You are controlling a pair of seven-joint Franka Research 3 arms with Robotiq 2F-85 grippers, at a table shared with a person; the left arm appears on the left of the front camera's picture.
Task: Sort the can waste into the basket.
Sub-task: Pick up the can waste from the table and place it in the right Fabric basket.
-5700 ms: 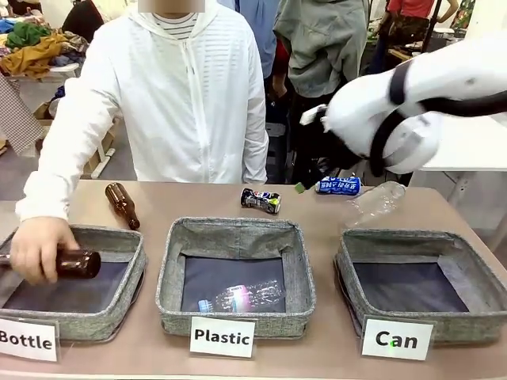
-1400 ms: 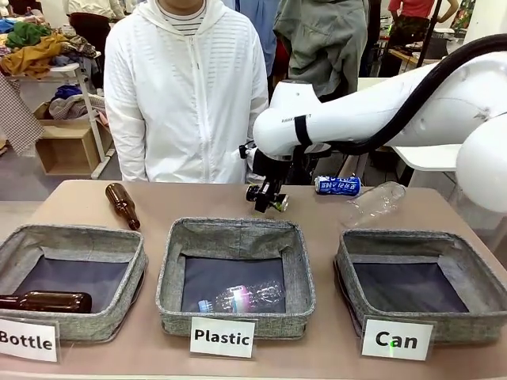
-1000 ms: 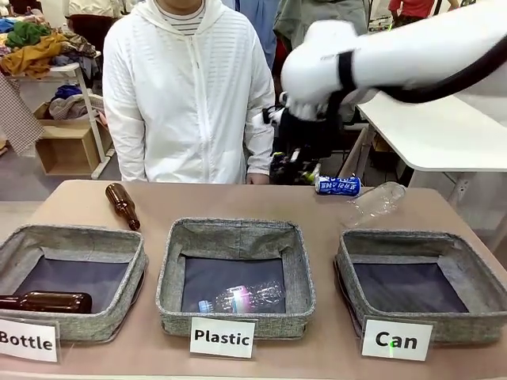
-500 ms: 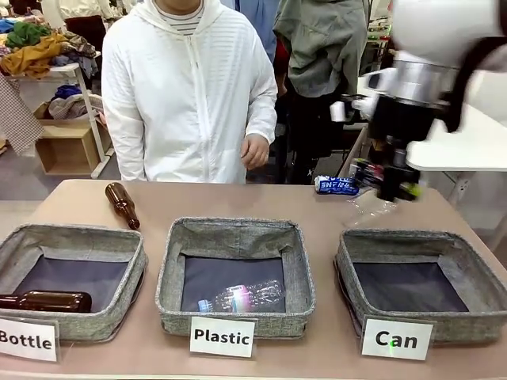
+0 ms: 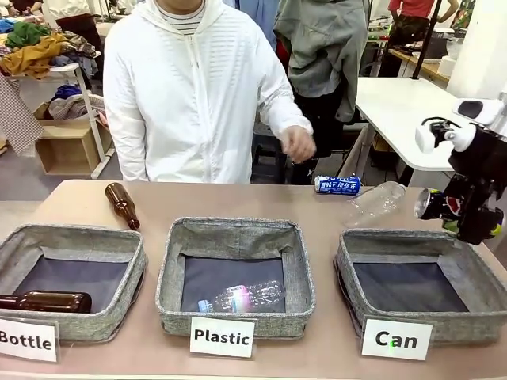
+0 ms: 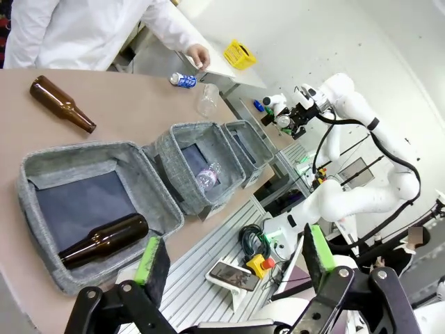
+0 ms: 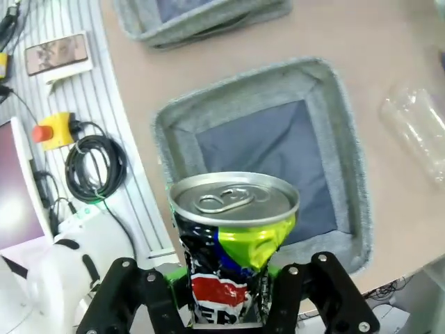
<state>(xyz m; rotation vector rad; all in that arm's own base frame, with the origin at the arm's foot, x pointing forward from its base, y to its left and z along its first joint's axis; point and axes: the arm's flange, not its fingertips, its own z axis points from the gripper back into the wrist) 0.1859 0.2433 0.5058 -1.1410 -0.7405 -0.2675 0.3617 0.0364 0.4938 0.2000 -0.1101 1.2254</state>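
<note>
**Right gripper** (image 5: 467, 222), right middle of the front view, holds the crushed can (image 5: 432, 203) above the far right corner of the Can basket (image 5: 420, 237). The left gripper (image 6: 233, 254) gapes wide and is empty.

**Risk:** released this close to the rim, the can may strike it and bounce out.

**Views:** the right wrist view shows basket floor beneath the can. The front view shows the blue can (image 5: 337, 185) unsorted on the table (image 5: 317, 207).

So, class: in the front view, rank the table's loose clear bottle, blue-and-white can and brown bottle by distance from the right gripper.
1. Clear bottle, just left of the right gripper.
2. Blue-and-white can, farther left.
3. Brown bottle, far left.
</note>
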